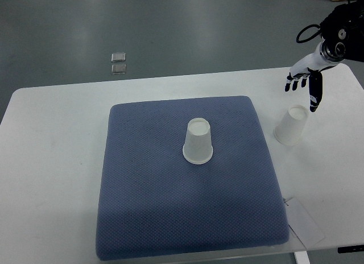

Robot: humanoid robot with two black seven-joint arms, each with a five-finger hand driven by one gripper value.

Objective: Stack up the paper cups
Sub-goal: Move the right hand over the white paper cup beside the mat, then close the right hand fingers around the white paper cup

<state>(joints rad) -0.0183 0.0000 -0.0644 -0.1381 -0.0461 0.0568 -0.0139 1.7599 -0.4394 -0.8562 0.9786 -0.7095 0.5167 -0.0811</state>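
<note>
a: what occupies the middle of the view?
b: a white table (57, 133) carrying a blue textured mat (148, 218). on the mat, near its centre, one paper cup (198, 141) stands upside down, its wide rim resting on the fabric and its closed base facing up.

a: and the second cup?
b: the second paper cup (291, 126) stands on the bare table just beside the mat's right edge, also inverted, well apart from the first.

a: which hand is in view?
b: the right hand (304, 82), at the end of an arm entering from the upper right corner. it hangs above the table, just beyond and above the second cup. its fingers (296, 83) are spread and relaxed, wide, holding nothing; one dark digit points down toward the cup's base, though contact cannot be judged from this steep angle.

a: anything else?
b: a pale flat card (304, 221) lies at the mat's lower right corner, partly over the table edge. on the grey floor (199, 31) beyond the table sit two small clear square pieces (118, 63), one just behind the other.
</note>
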